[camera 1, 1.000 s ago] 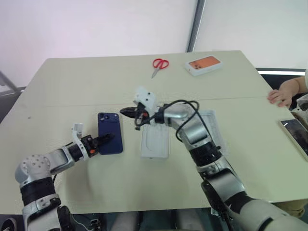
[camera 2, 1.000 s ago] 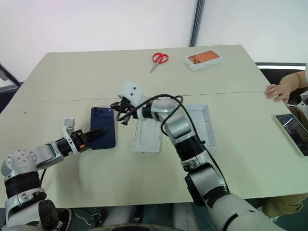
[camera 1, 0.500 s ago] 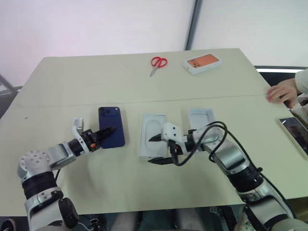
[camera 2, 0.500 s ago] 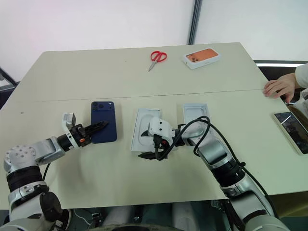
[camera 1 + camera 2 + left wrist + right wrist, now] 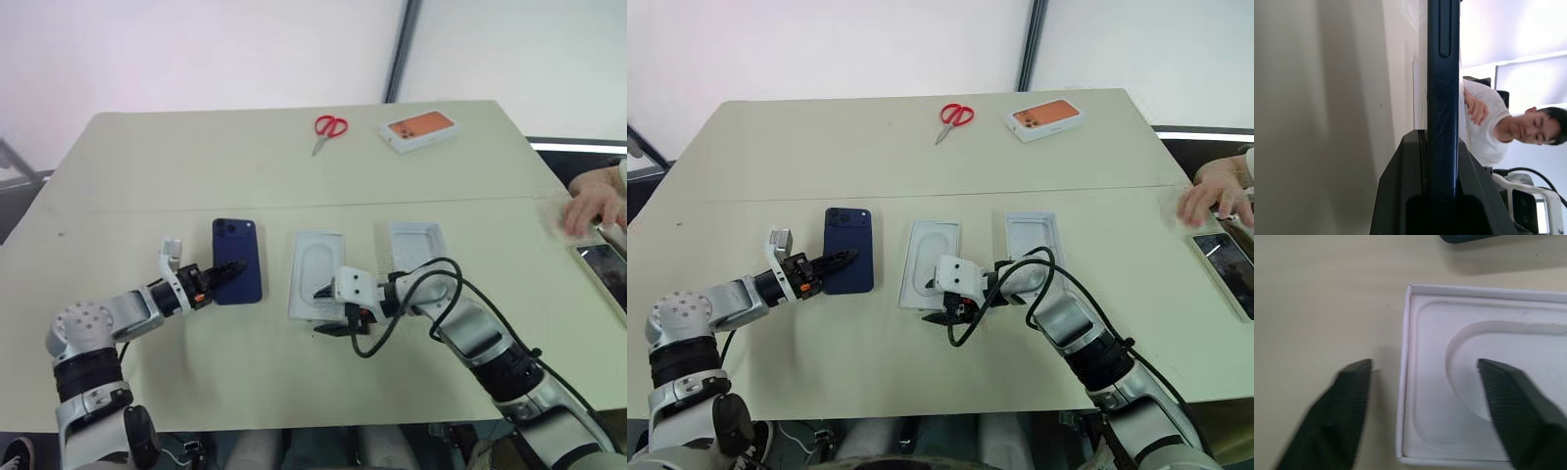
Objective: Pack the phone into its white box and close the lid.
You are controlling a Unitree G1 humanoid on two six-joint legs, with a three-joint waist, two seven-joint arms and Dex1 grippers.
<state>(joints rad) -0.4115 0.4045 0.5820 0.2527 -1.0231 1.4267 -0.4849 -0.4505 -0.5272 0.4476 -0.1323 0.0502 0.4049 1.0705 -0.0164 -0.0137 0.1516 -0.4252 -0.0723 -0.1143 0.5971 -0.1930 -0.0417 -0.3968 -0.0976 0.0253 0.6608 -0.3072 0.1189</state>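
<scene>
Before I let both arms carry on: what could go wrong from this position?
1. The left gripper is shut on just one edge of the slim dark-blue phone. Lifted like this, the phone may tilt or slip.
2. The right gripper is open astride the near wall of the white moulded insert with an oval outline. Closing could shove or tip it.

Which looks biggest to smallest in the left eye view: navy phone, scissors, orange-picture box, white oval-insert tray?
1. White oval-insert tray, largest.
2. Navy phone, slightly smaller.
3. Orange-picture box.
4. Scissors, smallest.
The box and scissors lie at the far edge of the table, so distance shrinks them; their rank against the near pair is unsure.
</scene>
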